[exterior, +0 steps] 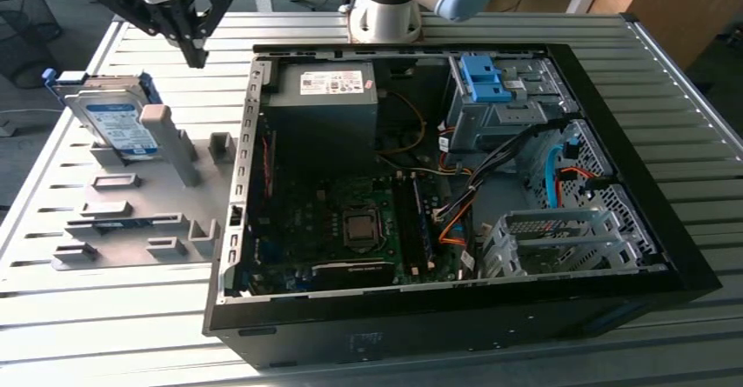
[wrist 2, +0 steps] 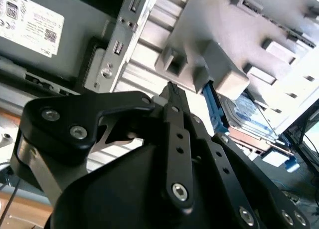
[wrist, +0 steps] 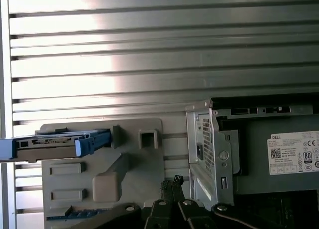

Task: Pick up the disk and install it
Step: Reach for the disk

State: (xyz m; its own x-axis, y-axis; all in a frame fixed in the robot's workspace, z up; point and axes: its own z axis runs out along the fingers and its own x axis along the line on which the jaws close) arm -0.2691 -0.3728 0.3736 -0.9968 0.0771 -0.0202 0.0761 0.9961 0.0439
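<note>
- The gripper (exterior: 197, 55) (wrist 2: 171, 89) (wrist: 175, 181) has its two black fingers drawn together into one narrow tip, with nothing between them.
- It hangs tip-down above the slatted metal table (exterior: 117, 317), touching nothing.
- Nearest below the tip is the far end of a grey fixture (exterior: 139, 222) that lies flat on the table.
- The disk (exterior: 110, 122) stands on edge in a slot at that end of the fixture. It leans back, its white-and-blue label faces the exterior camera, and blue rails run along its edges.
- In the exterior view the disk sits lower than the tip and to the exterior view's left of it, near but clearly apart.
- In the first wrist view the disk (wrist: 55, 143) shows edge-on, with grey blocks of the fixture between it and the tip.
- The fixture lies just beside the open computer case (exterior: 465, 317), on the exterior view's left of it.
- Inside the case, a dark grey box (exterior: 325, 117) with a white sticker fills the corner closest to the gripper. A bright blue bracket (exterior: 482, 78) sits farther toward the exterior view's right.
</note>
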